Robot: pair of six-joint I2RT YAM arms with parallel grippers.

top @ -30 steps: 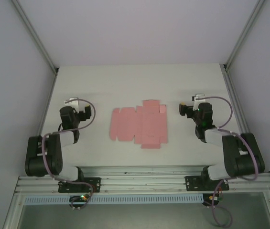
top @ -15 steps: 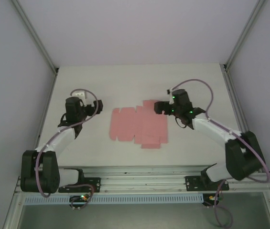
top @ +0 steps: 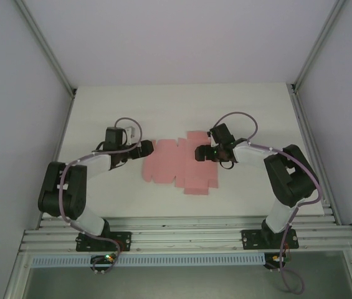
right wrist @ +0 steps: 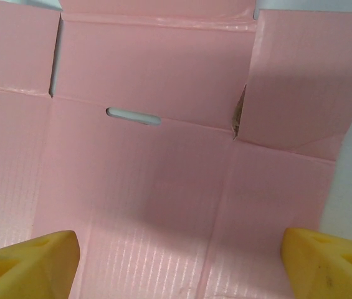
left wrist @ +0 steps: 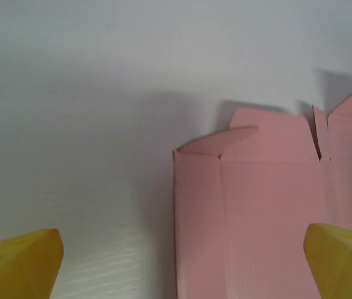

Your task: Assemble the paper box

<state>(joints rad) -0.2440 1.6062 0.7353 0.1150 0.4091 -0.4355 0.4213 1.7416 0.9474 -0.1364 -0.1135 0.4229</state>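
Left hand (top: 146, 148), right hand (top: 199, 153) moved in over paper box (top: 176, 163), flat sheet.

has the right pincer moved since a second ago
Yes. In the top view the right pincer has swung left, from off the right edge of the paper box to over its right part. The box has stayed put.

both arms are built alike. the left arm (top: 63, 193) and the right arm (top: 291, 180) have chunky black joint housings, with smooth white shells over the links between them. a thin mauve cable (top: 235, 113) runs in loose loops along each arm, and each has a flat black base plate (top: 104, 240). the left gripper (left wrist: 182, 268) and the right gripper (right wrist: 179, 265) end in yellow, wedge-shaped fingertips (left wrist: 17, 265) with small recesses.
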